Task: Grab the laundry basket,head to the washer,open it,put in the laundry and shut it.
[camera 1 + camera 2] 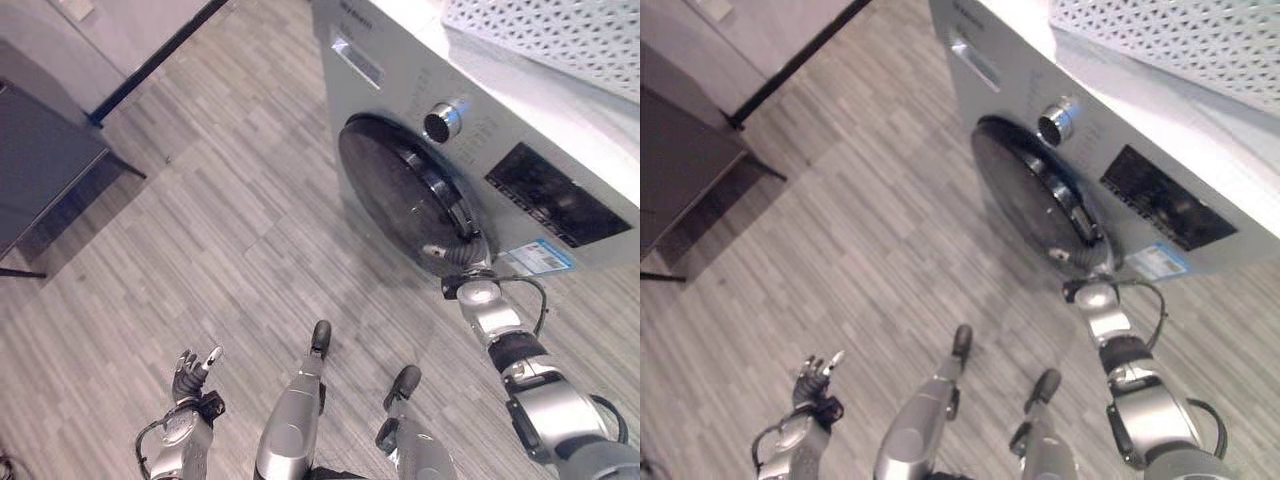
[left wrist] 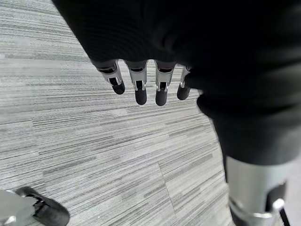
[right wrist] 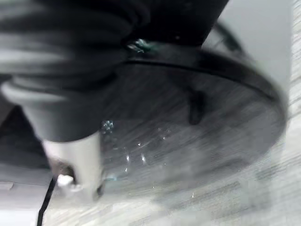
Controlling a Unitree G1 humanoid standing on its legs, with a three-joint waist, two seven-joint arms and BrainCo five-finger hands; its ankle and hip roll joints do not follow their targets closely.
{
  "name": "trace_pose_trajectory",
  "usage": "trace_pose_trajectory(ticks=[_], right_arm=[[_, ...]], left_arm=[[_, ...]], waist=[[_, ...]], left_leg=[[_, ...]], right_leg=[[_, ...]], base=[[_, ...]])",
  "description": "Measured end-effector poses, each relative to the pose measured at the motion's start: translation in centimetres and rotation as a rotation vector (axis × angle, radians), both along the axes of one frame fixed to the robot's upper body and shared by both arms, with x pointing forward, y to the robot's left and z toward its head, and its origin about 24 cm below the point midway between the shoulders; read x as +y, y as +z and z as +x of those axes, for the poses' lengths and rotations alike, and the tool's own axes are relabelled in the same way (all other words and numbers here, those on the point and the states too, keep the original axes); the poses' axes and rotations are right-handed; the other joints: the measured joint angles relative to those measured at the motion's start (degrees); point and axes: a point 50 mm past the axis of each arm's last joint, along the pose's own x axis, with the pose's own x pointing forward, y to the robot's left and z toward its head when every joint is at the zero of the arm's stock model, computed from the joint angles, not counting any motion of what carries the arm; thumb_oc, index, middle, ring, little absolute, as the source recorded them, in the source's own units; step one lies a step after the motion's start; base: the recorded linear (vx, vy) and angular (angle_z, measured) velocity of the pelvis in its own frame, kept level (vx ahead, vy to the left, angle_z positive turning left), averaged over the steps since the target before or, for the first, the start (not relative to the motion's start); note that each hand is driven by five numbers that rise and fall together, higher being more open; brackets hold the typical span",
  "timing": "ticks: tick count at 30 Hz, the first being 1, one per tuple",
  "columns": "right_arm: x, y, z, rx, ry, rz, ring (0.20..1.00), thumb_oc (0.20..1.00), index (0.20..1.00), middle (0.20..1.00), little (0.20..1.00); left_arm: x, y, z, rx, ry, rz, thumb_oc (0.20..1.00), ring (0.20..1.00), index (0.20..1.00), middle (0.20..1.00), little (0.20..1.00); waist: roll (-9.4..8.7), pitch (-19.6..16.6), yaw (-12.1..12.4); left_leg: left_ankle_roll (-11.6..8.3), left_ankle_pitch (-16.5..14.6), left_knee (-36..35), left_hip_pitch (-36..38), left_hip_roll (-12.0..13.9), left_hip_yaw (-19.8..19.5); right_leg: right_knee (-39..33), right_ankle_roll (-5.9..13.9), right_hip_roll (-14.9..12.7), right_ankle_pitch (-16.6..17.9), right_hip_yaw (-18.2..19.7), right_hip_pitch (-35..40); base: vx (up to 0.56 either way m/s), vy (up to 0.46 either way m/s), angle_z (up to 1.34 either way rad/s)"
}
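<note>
Left eye view: the washer (image 1: 560, 130) fills the upper right of the frame, its round dark door (image 1: 405, 190) facing the striped floor (image 1: 200, 250), a silver dial (image 1: 442, 122) above it. The white perforated laundry basket (image 1: 560, 35) sits on top of the washer at the top right corner. The right hand (image 1: 478, 292) comes up from the lower right and sits at the door's lower right edge, by the handle; I cannot tell how its fingers are set. The left hand (image 1: 190, 375) hangs at lower left, fingers loose and empty.

Right eye view: same layout, with a dark table (image 1: 680, 170) at the left edge.

Left wrist view: straight dark-tipped fingers (image 2: 141, 89) over bare floor, holding nothing.

Right wrist view: the door's glossy dark disc (image 3: 197, 122) looms very close, blurred, and the fingers are not readable.

My read: this is the door step, and whether the door is latched or slightly ajar I cannot say. Next the right hand needs a firm catch on the handle and a pull outward along the hinge arc.
</note>
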Motion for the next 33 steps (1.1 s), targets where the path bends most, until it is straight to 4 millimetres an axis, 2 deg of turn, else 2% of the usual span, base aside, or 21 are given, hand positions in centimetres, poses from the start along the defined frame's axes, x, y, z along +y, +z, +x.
trace_pose_trajectory(ticks=[5, 6, 7, 9, 10, 13, 14, 16, 17, 18, 19, 20, 22, 24, 25, 27, 29, 30, 31, 33], right_arm=[[5.8, -3.6, -1.8, 0.070, 0.092, 0.199, 1.000, 1.000, 1.000, 1.000, 1.000], [7.5, -4.4, -2.3, 0.099, 0.136, 0.229, 1.000, 1.000, 1.000, 1.000, 1.000], [9.3, -5.9, -3.6, 0.158, 0.198, 0.258, 1.000, 1.000, 1.000, 1.000, 1.000], [11.6, -8.0, -5.4, 0.281, 0.361, 0.276, 1.000, 1.000, 1.000, 1.000, 1.000], [14.8, -9.2, -7.0, 0.380, 0.522, 0.308, 1.000, 1.000, 1.000, 1.000, 1.000], [18.7, -9.3, -8.6, 0.417, 0.675, 0.365, 1.000, 1.000, 1.000, 1.000, 1.000], [19.1, -9.3, -8.9, 0.417, 0.686, 0.384, 1.000, 1.000, 1.000, 1.000, 1.000], [17.7, -9.9, -9.1, 0.421, 0.626, 0.411, 1.000, 1.000, 1.000, 1.000, 1.000], [13.6, -10.9, -8.9, 0.423, 0.484, 0.396, 1.000, 1.000, 1.000, 1.000, 1.000], [11.8, -11.5, -9.2, 0.434, 0.431, 0.378, 1.000, 1.000, 1.000, 1.000, 1.000], [8.7, -12.4, -10.1, 0.459, 0.355, 0.321, 1.000, 1.000, 1.000, 1.000, 1.000], [6.7, -12.9, -11.2, 0.474, 0.329, 0.279, 1.000, 1.000, 1.000, 1.000, 1.000], [2.6, -14.3, -14.3, 0.512, 0.175, 0.277, 1.000, 1.000, 1.000, 1.000, 1.000], [0.1, -15.3, -17.0, 0.571, 0.095, 0.253, 1.000, 1.000, 1.000, 1.000, 1.000], [-1.4, -16.2, -19.3, 0.630, 0.038, 0.233, 1.000, 1.000, 1.000, 1.000, 1.000], [-1.3, -17.1, -20.6, 0.680, 0.013, 0.246, 1.000, 1.000, 1.000, 1.000, 1.000], [-0.9, -18.2, -22.3, 0.750, 0.006, 0.255, 1.000, 1.000, 1.000, 1.000, 1.000], [-0.6, -18.4, -22.2, 0.764, 0.028, 0.254, 1.000, 1.000, 1.000, 1.000, 1.000], [-0.2, -18.7, -22.2, 0.780, 0.030, 0.268, 1.000, 1.000, 1.000, 1.000, 1.000], [-0.2, -18.7, -22.0, 0.785, 0.040, 0.262, 1.000, 1.000, 1.000, 1.000, 1.000]], left_arm=[[-0.3, 1.1, 1.5, -0.053, -0.009, 0.003, 1.000, 1.000, 1.000, 1.000, 1.000], [-0.5, 1.5, 2.1, -0.072, -0.021, 0.006, 1.000, 1.000, 1.000, 1.000, 1.000], [-1.0, 1.7, 2.4, -0.075, -0.040, 0.011, 1.000, 1.000, 1.000, 1.000, 1.000], [-1.2, 1.9, 2.5, -0.081, -0.056, 0.017, 1.000, 1.000, 1.000, 1.000, 1.000], [-1.2, 2.2, 2.6, -0.091, -0.060, 0.026, 1.000, 1.000, 1.000, 1.000, 1.000], [-0.3, 3.6, 2.4, -0.139, -0.069, 0.067, 1.000, 1.000, 1.000, 1.000, 1.000], [0.1, 4.3, 2.3, -0.165, -0.077, 0.087, 1.000, 1.000, 1.000, 1.000, 1.000], [1.8, 7.1, 2.2, -0.251, -0.118, 0.190, 1.000, 1.000, 1.000, 1.000, 1.000], [3.3, 9.9, 2.5, -0.346, -0.136, 0.261, 1.000, 1.000, 1.000, 1.000, 1.000], [3.8, 11.1, 2.6, -0.394, -0.142, 0.290, 1.000, 1.000, 1.000, 1.000, 1.000], [4.3, 12.8, 3.0, -0.458, -0.156, 0.332, 1.000, 1.000, 1.000, 1.000, 1.000], [4.3, 14.3, 3.3, -0.499, -0.206, 0.374, 1.000, 1.000, 1.000, 1.000, 1.000], [3.2, 18.7, 4.1, -0.647, -0.387, 0.466, 1.000, 1.000, 1.000, 1.000, 1.000], [1.4, 21.7, 4.6, -0.747, -0.585, 0.522, 1.000, 1.000, 1.000, 1.000, 1.000], [0.0, 23.3, 5.1, -0.775, -0.791, 0.582, 1.000, 1.000, 1.000, 1.000, 1.000], [-0.2, 24.0, 5.8, -0.692, -0.980, 0.651, 1.000, 1.000, 1.000, 1.000, 1.000], [-0.4, 23.2, 6.7, -0.534, -1.174, 0.690, 1.000, 1.000, 1.000, 1.000, 1.000], [-0.8, 22.2, 6.8, -0.396, -1.321, 0.717, 1.000, 1.000, 1.000, 1.000, 1.000], [-0.7, 20.8, 6.1, -0.197, -1.492, 0.751, 1.000, 1.000, 1.000, 1.000, 1.000], [-0.3, 17.8, 5.7, 0.002, -1.625, 0.678, 1.000, 1.000, 1.000, 1.000, 1.000]], waist=[[-0.51, -0.3, -1.0], [-0.65, -0.6, -1.1], [-0.89, -1.7, -0.7], [-1.01, -4.2, 0.5], [-0.64, -6.0, 2.4], [-0.77, -6.7, 3.4], [-1.08, -6.8, 3.8], [-2.40, -7.5, 4.1], [-3.14, -7.7, 3.7], [-3.77, -8.1, 3.7], [-4.99, -8.5, 2.6], [-5.84, -8.7, 2.0], [-8.16, -10.0, 0.5], [-9.58, -10.9, -1.3], [-10.46, -11.3, -3.8], [-10.70, -11.5, -5.2], [-10.07, -11.3, -7.6], [-9.96, -11.3, -8.0], [-9.96, -11.3, -8.9], [-9.68, -11.6, -11.5]], left_leg=[[-0.23, -0.2, -0.1, 2.3, 0.2, -0.8], [-0.38, -0.3, 0.2, 2.2, 0.5, -0.9], [-0.76, -0.6, 0.6, 2.0, 0.8, -1.2], [-0.90, -0.7, 0.5, 1.8, 0.9, -1.4], [-0.61, -0.5, 0.5, 1.9, 0.7, -1.7], [-0.60, -0.5, 0.5, 2.9, 0.4, -2.6], [-0.60, -0.5, 0.5, 3.3, 0.3, -2.7], [-0.50, -0.6, 0.6, 3.6, 0.2, -2.5], [-0.42, -0.7, 0.5, 4.4, 0.0, -2.3], [-0.40, -0.7, 0.4, 4.6, -0.1, -2.1], [-0.39, -0.8, 0.3, 5.0, 0.1, -1.5], [-0.42, -0.8, 0.0, 5.7, 0.2, -1.2], [-0.63, -1.0, -0.4, 6.3, 0.2, -1.0], [-0.53, -1.1, -0.6, 6.5, 0.4, -0.8], [-0.48, -1.2, -0.4, 6.8, 0.7, 0.1], [-0.66, -1.7, -0.2, 7.4, 1.2, 1.3], [-0.87, -1.8, 0.0, 7.6, 1.9, 3.0], [-0.93, -1.8, 0.2, 7.3, 2.1, 3.5], [-0.95, -2.0, 0.8, 7.2, 2.4, 4.0], [-0.88, -2.2, 0.8, 7.5, 2.4, 5.5]], right_leg=[[0.2, -0.35, 0.4, -0.7, -0.6, 2.3], [0.2, -0.89, 0.7, -0.9, -0.5, 2.4], [0.2, -1.00, 0.9, -0.8, -0.6, 2.4], [0.2, -0.96, 0.9, -0.9, -0.8, 2.4], [0.2, -0.94, 0.8, -1.0, -1.0, 2.6], [0.2, -0.39, 0.6, -1.3, -2.0, 4.2], [0.2, -0.39, 0.5, -1.5, -2.1, 4.5], [0.2, -0.27, 0.3, -1.5, -2.1, 4.5], [0.2, -0.02, 0.1, -1.5, -1.9, 5.4], [0.2, 0.01, 0.0, -1.6, -1.7, 5.6], [0.2, 0.10, -0.1, -1.6, -1.2, 5.4], [0.2, 0.18, -0.1, -1.6, -1.0, 5.8], [0.1, 0.17, 0.0, -1.6, -0.6, 6.3], [-0.2, 0.16, 0.1, -1.6, -0.2, 6.2], [-0.3, -0.05, 0.3, -1.5, 0.7, 6.0], [-0.3, -0.33, 0.6, -1.2, 2.2, 5.9], [-0.3, -0.43, 1.0, -0.6, 3.9, 5.0], [-0.2, -0.31, 1.1, -0.4, 4.3, 4.9], [0.2, -0.19, 1.3, -0.2, 4.8, 4.7], [-0.2, -0.16, 1.2, 0.0, 6.3, 3.8]], base=[[0.04, -0.013, 0.01], [0.05, -0.048, -0.05], [0.05, -0.047, 0.02], [0.03, -0.041, 0.10], [0.03, -0.056, 0.14], [-0.01, -0.028, 0.18], [-0.07, 0.009, 0.12], [-0.03, 0.004, 0.02], [0.01, -0.038, -0.07], [0.01, -0.040, -0.13], [0.01, -0.052, -0.15], [0.01, -0.039, -0.19], [0.00, -0.026, -0.11], [0.00, -0.010, -0.12], [-0.01, 0.013, -0.32], [0.00, 0.020, -0.43], [0.01, 0.031, -0.42], [0.02, 0.025, -0.35], [0.01, 0.034, -0.31], [0.00, 0.026, -0.35]])
